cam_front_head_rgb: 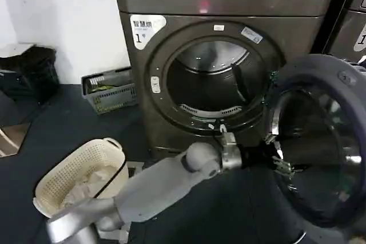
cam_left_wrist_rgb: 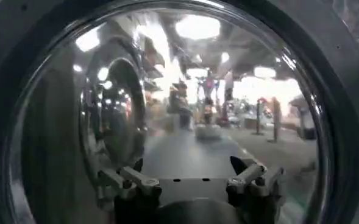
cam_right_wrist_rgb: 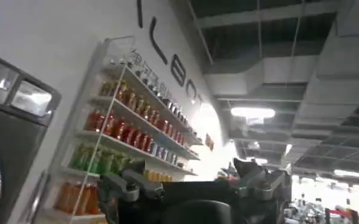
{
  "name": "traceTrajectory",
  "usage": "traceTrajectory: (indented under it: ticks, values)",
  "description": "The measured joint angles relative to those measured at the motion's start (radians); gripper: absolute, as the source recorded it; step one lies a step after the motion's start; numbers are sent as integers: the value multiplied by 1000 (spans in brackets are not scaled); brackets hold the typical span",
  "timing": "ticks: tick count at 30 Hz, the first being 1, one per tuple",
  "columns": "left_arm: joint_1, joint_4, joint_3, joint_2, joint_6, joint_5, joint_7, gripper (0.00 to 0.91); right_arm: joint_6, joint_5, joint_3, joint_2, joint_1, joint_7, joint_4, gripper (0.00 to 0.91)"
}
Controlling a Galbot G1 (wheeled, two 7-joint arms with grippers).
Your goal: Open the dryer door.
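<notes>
The dryer door stands swung wide open to the right of the grey-brown machine with the white "1" sticker. The round drum opening is exposed. My left arm reaches across the front, and my left gripper sits at the door's inner rim near the hinge side. In the left wrist view the left gripper is open and holds nothing, facing the door's curved glass at close range. My right gripper is open, held up and away, facing a wall and ceiling.
A cream laundry basket with cloth stands on the dark floor at the lower left. A grey crate sits against the wall left of the dryer. A neighbouring machine is at the right. Shelves of bottles line a wall.
</notes>
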Motion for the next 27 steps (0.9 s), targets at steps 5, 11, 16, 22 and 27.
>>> traceTrajectory:
  ticks: [5, 11, 16, 22, 27]
  values:
    - [-15, 48, -1, -32, -2, -1, -8, 907, 0, 1, 3, -3, 8, 4, -1, 907]
    - [-21, 87, -16, -64, -6, 1, -10, 907, -2, 27, 21, -6, 8, 4, -6, 907]
    - [-24, 111, -13, -90, -15, 6, -9, 907, -3, 34, 36, -5, 4, 23, -6, 907]
    - [-30, 156, -10, -123, -32, 17, -15, 907, -4, 47, 49, 1, 2, 24, -1, 907]
    - [-29, 191, -12, -152, -47, 30, -18, 907, -4, 49, 55, 2, -2, 25, -2, 907]
